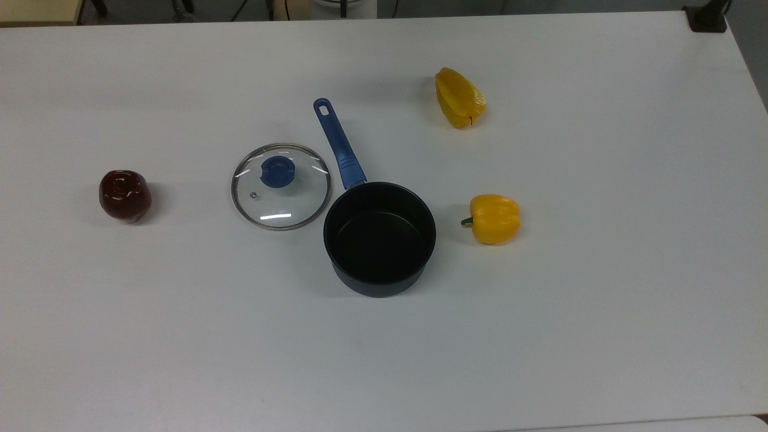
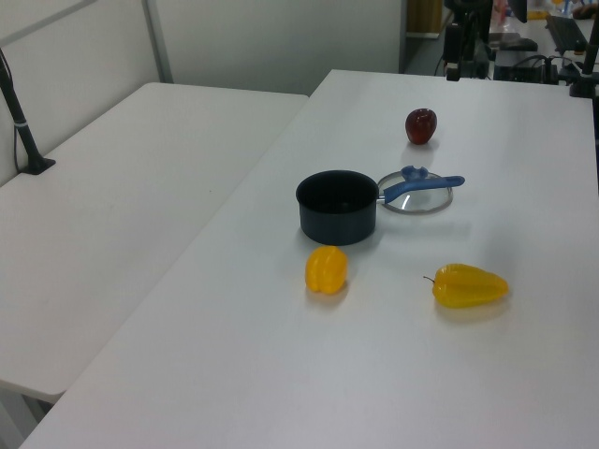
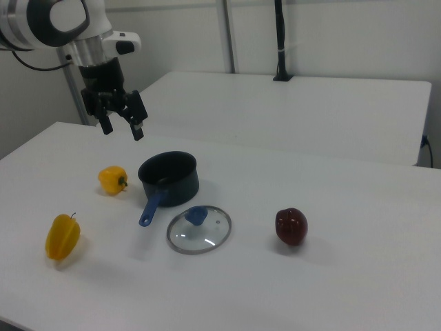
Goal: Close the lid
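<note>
Lid off pot; gripper clear of both.
Lid [image 1: 281,186] lies flat on table [image 1: 600,300], at saucepan's [image 1: 380,240] ten o'clock in the top view, rim just beside it. Gripper [image 3: 122,128] hangs above table, fingers spread wide, holding nothing.

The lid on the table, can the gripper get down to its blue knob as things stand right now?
Probably yes. The lid lies flat beside the saucepan, knob up, nothing over it. The open gripper hangs above the table beyond the pan.
</note>
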Robot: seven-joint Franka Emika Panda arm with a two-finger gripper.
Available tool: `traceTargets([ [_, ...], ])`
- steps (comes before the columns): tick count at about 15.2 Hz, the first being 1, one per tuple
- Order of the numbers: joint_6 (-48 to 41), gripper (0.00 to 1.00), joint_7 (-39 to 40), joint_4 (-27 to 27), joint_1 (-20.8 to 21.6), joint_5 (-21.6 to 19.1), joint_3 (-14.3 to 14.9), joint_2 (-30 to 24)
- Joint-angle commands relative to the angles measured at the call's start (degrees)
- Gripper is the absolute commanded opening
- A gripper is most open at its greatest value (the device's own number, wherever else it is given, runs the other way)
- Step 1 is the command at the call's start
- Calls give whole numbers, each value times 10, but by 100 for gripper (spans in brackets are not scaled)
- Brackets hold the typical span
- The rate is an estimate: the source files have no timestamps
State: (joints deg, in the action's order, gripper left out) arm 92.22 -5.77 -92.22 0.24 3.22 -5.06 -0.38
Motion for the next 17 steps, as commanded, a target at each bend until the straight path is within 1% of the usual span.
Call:
traceTargets([
  [1,9,100,14,-9,-8,-11,5,-8],
  [5,14,100,14,-10,-8,-11,4,-7],
  [7,16,100,30,-13,-13,-11,7,-3],
  [10,23,100,97,-13,-48,-11,7,8],
  [12,49,100,150,-30,-62,-12,7,11],
  [13,55,100,159,-32,-66,-14,7,17],
  [15,82,100,160,-47,-70,-18,7,36],
  [17,138,100,154,-70,-70,-16,8,59],
])
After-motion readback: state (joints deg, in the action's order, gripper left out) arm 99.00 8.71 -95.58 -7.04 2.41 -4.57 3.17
